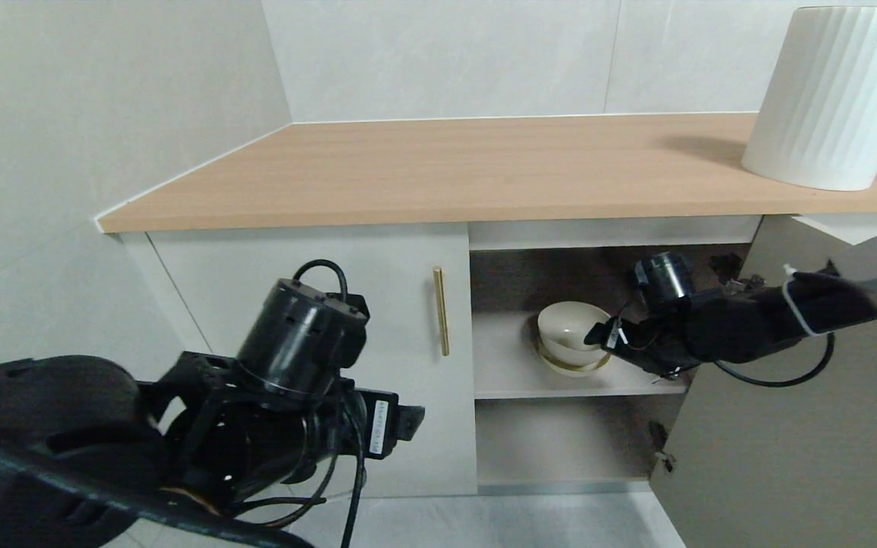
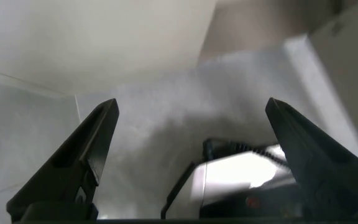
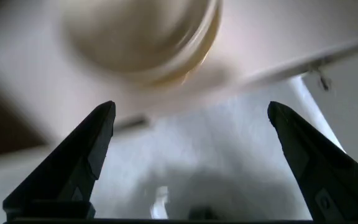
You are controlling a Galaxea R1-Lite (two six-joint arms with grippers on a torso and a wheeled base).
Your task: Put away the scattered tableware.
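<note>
cabinet shelf [image 1: 507, 369]: bowls [image 1: 568, 333] just beside right hand [image 1: 602, 336]

Holding the left tool [image 2: 191, 107] spread wide, its two dark fingers [image 2: 73, 168] standing well apart. Looking past them onto blurred pale surfaces [image 2: 104, 43]. Catching a black cable [image 2: 182, 183] curling low between the fingers, just beside a bright white patch [image 2: 241, 168]. Taking in a pale slanted band [image 2: 316, 59] farther off.
</note>
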